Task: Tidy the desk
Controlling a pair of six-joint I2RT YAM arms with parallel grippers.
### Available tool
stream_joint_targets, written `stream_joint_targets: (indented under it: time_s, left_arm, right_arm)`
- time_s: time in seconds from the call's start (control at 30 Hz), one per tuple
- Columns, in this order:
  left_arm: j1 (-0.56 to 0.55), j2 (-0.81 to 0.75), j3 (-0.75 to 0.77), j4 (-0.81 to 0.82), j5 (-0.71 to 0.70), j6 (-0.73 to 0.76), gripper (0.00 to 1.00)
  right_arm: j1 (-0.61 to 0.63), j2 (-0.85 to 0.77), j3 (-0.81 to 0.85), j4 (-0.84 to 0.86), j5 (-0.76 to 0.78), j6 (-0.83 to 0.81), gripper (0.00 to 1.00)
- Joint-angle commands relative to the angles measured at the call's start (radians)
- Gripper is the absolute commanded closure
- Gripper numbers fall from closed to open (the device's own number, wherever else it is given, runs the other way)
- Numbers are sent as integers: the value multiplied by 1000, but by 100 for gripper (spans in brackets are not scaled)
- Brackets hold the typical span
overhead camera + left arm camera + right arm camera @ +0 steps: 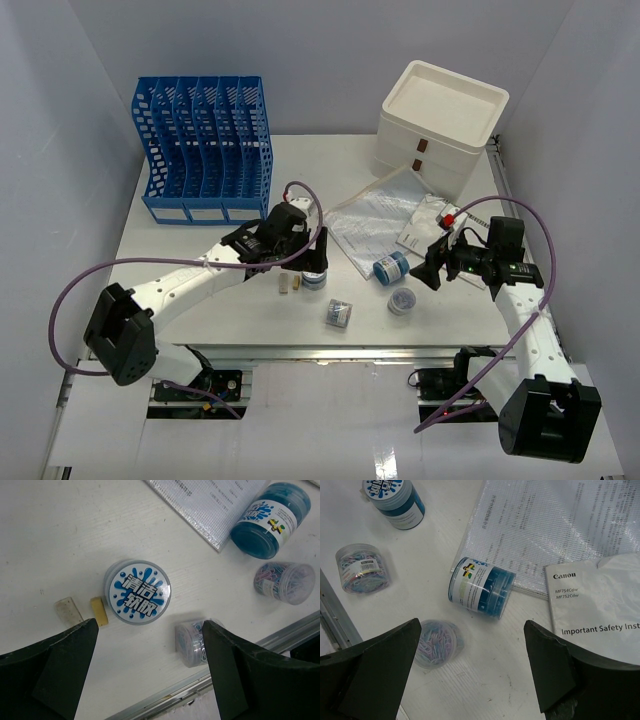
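The white desk (pixel 190 245) holds scattered items. My left gripper (pixel 303 266) is open and empty, hovering well above the desk; in its wrist view (pixel 150 626) an upright blue jar with a splash-label lid (pixel 138 591) sits just beyond the fingertips, with two small erasers (pixel 99 611) to its left. A clear tub of paper clips (pixel 192 642) lies on its side by the right finger. My right gripper (pixel 432 268) is open and empty (pixel 472 626) above a tipped blue tub (pixel 482 586) and an upright clip tub (pixel 436 642).
A blue file rack (pixel 203 150) stands back left and a white drawer box (pixel 440 125) back right. A mesh document pouch (pixel 372 212) and a Canon booklet (pixel 427 222) lie mid-desk. The metal rail (pixel 200 685) runs along the near edge.
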Motion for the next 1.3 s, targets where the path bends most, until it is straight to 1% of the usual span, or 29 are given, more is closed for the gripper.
stream_joint_targets:
  time_s: [0.0, 0.13, 0.2, 0.27, 0.4, 0.43, 0.47, 0.53, 0.6, 0.63, 0.67, 0.7, 0.8, 0.93, 1.0, 1.1, 1.17, 1.27]
  left_arm:
    - [-25, 45, 101, -35, -114, 32, 3]
    - [-26, 93, 156, -30, -115, 59, 2]
    - [-25, 104, 174, -26, -105, 92, 2]
    - [-26, 115, 199, -18, -82, 144, 2]
    - [-20, 133, 230, -13, -72, 230, 2]
    - [-14, 133, 231, -7, -63, 230, 2]
    - [1, 128, 234, 20, -23, 226, 2]
    - [24, 121, 238, 88, 77, 213, 2]
    - [48, 124, 246, 191, 168, 194, 2]
    - [67, 144, 265, 281, 240, 180, 2]
    - [83, 170, 289, 348, 337, 165, 2]
    - [89, 193, 312, 380, 415, 143, 2]
    - [94, 327, 451, 490, 488, 137, 3]
    - [94, 480, 564, 671, 518, 155, 3]
    - [93, 565, 628, 769, 534, 154, 4]
    - [82, 703, 753, 827, 514, 121, 7]
    - [71, 810, 865, 849, 481, 106, 10]
    - [59, 909, 959, 894, 425, 79, 13]
  right_arm:
    - [1, -18, -1, 21, 18, 0, 10]
    - [-1, -21, -5, 59, 44, 11, 10]
    - [-2, -12, -11, 127, 50, 57, 10]
    - [-2, 46, 12, 184, 42, 132, 10]
    - [-2, 176, 230, 151, 69, 226, 7]
    - [-2, 196, 231, 140, 85, 226, 7]
    - [-2, 219, 287, 146, 131, 265, 7]
    - [-2, 217, 290, 198, 173, 323, 7]
    - [-2, 199, 247, 261, 189, 366, 8]
    - [-5, 182, 195, 300, 157, 374, 9]
    - [-17, 172, 154, 340, 106, 370, 10]
    - [-36, 161, 135, 358, 72, 365, 10]
    - [-99, 161, 90, 374, -37, 352, 8]
    - [-224, 186, 62, 391, -159, 361, 4]
    - [-256, 192, 59, 390, -199, 360, 4]
    - [-260, 181, 45, 390, -236, 362, 2]
    - [-260, 164, 35, 411, -248, 377, 2]
    - [-260, 142, 32, 423, -232, 396, 2]
